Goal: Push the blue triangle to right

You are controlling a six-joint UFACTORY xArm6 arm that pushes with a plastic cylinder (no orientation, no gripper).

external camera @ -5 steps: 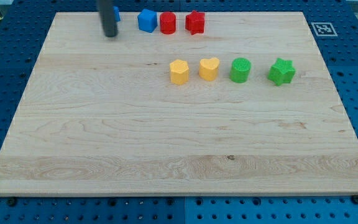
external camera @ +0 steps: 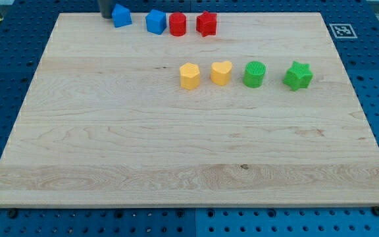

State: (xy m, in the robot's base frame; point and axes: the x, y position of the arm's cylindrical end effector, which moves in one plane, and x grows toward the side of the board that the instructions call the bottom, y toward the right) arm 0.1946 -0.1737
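At the wooden board's (external camera: 110, 151) top-left edge, my tip (external camera: 106, 16) touches the blue triangle's (external camera: 121, 16) left side; it has no jaws. Rightward stand a blue cube (external camera: 155, 22), red cylinder (external camera: 177, 24) and red star (external camera: 206, 24). Below: two yellow blocks (external camera: 189, 76), two green (external camera: 254, 74).

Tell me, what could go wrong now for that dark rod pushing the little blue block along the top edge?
My tip sits at the blue triangle's left side, right at the board's top edge. A push that is not square could let the triangle turn or slip off the edge. Just to its right stands a blue block, then a red cylinder and a red star; a long push would probably shove that row along too.
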